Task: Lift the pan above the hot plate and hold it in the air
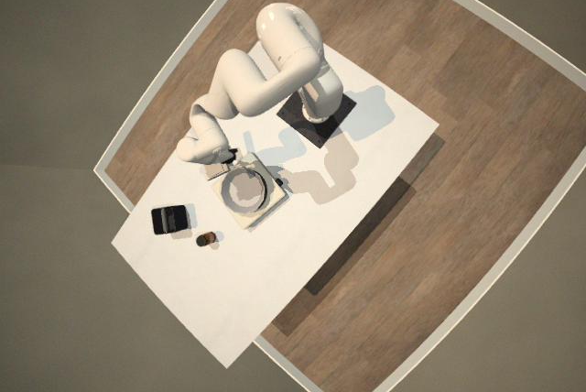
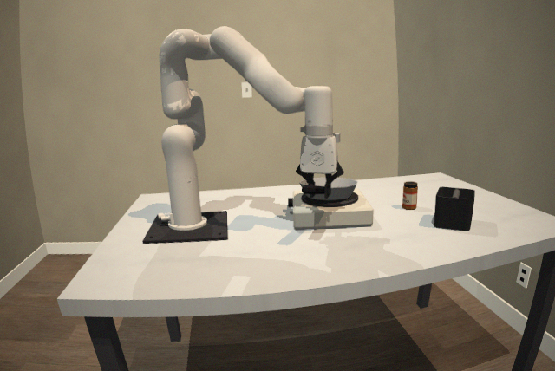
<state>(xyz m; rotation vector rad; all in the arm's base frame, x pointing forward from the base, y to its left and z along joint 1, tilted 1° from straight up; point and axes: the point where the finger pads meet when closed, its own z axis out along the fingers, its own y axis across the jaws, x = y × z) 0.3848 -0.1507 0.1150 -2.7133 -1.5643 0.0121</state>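
Observation:
A grey round pan (image 1: 244, 190) sits over the cream hot plate near the middle of the white table. In the side view the pan (image 2: 336, 186) is just above the black burner disc (image 2: 329, 199) of the hot plate (image 2: 332, 214). My gripper (image 2: 319, 186) points straight down at the pan's near-left rim and is shut on the pan. From above, the gripper (image 1: 226, 160) is mostly hidden under the wrist. I cannot tell whether the pan touches the burner.
A small brown jar (image 2: 409, 195) and a black box (image 2: 453, 207) stand to the right of the hot plate; from above the jar (image 1: 206, 238) and box (image 1: 169, 219) lie toward the table's end. The arm's black base plate (image 2: 186, 226) is at the left.

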